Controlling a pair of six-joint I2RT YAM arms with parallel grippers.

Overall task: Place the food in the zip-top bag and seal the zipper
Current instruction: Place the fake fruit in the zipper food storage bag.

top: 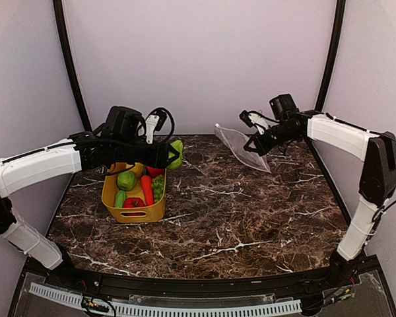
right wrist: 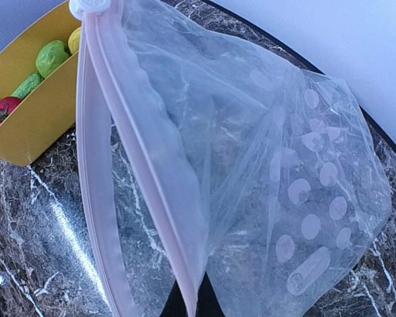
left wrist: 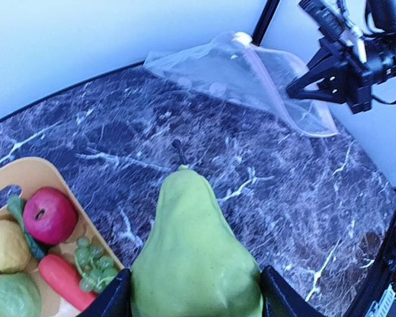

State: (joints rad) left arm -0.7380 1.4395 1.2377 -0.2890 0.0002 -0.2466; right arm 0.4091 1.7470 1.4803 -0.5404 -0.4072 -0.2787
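Zip-top bag (right wrist: pixel 264 152) is held off the worktop (top: pixel 237 224) at the rear right, pinched at the parted zipper (right wrist: pixel 97 172) by the right fingers (left wrist: pixel 330 69), with that edge turned toward the yellow basket (top: pixel 135 214). A green pear (left wrist: pixel 195 257) is clamped in the left fingers (left wrist: pixel 112 300), its stem aimed at the bag. Apple (left wrist: pixel 49 214), lemon (left wrist: pixel 6 246), carrot (left wrist: pixel 66 281) and grapes (left wrist: pixel 96 261) are kept in the basket.

Two white-and-black bench arms.
Left arm (top: pixel 39 166) and right arm (top: pixel 340 135) wear glossy white shells on the long links, with matte black joints and black jaws; thin black cables (top: pixel 164 117) loop over the left wrist beside a white fitting (top: pixel 152 125).
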